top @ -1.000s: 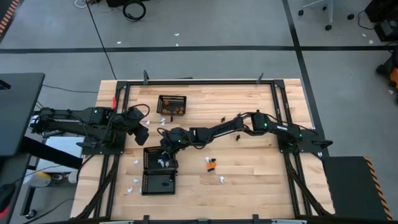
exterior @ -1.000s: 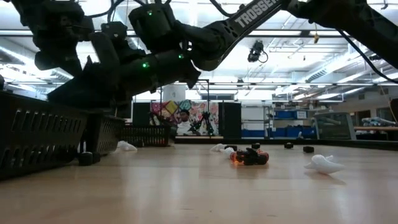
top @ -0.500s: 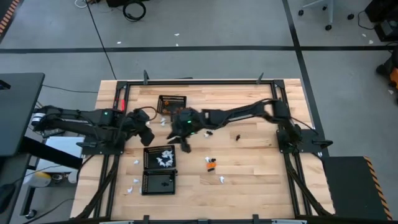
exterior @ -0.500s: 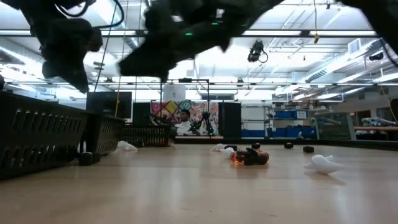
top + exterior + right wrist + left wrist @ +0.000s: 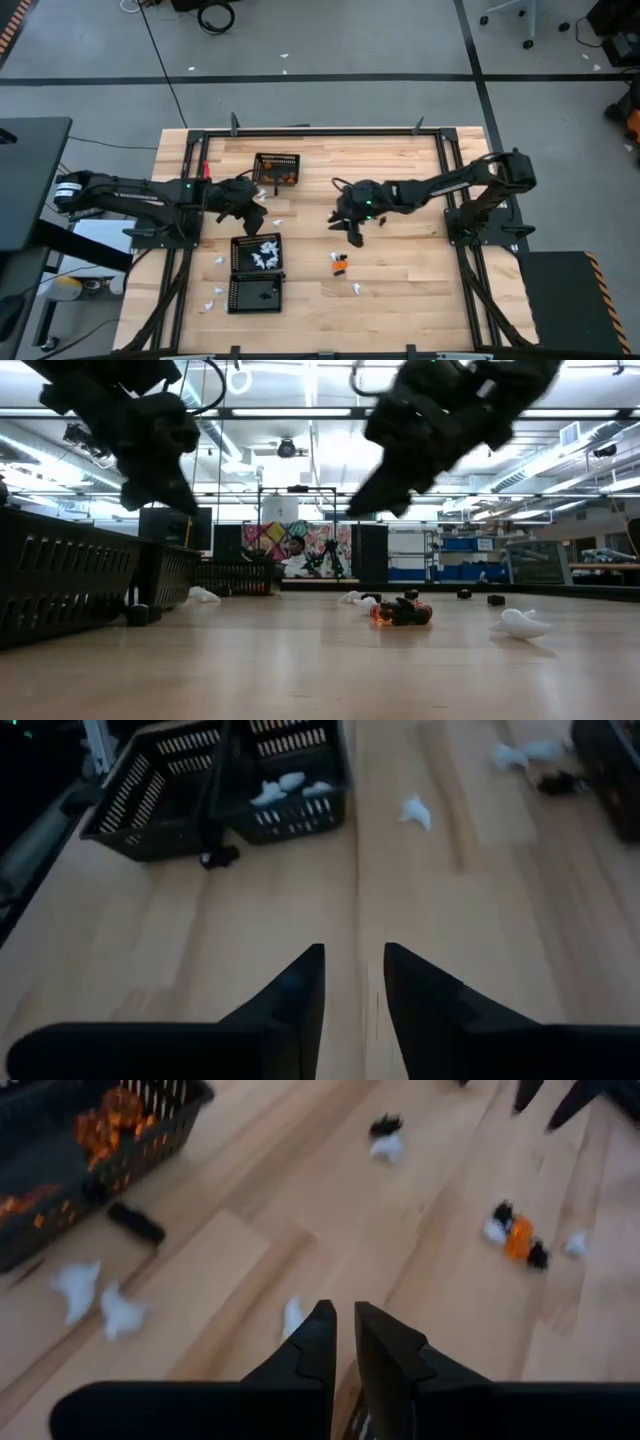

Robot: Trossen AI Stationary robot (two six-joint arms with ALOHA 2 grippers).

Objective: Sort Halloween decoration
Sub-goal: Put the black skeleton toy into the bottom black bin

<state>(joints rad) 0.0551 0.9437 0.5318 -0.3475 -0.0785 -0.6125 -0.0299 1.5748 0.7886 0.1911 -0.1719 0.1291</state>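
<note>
No readable writing; 2 empty grippers (left gripper [image 5: 342, 1342], right gripper [image 5: 353, 982]) hover.

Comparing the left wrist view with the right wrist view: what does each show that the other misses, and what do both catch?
Only the left wrist view shows the mixed orange, black and white cluster on the table, past the left gripper, whose fingers stand slightly apart with nothing between them.

Only the right wrist view shows the basket of white pieces and the basket beside it, past the empty, open right gripper.

Both show loose white pieces on the wooden table and the basket of orange pieces, the right one just its edge.
</note>
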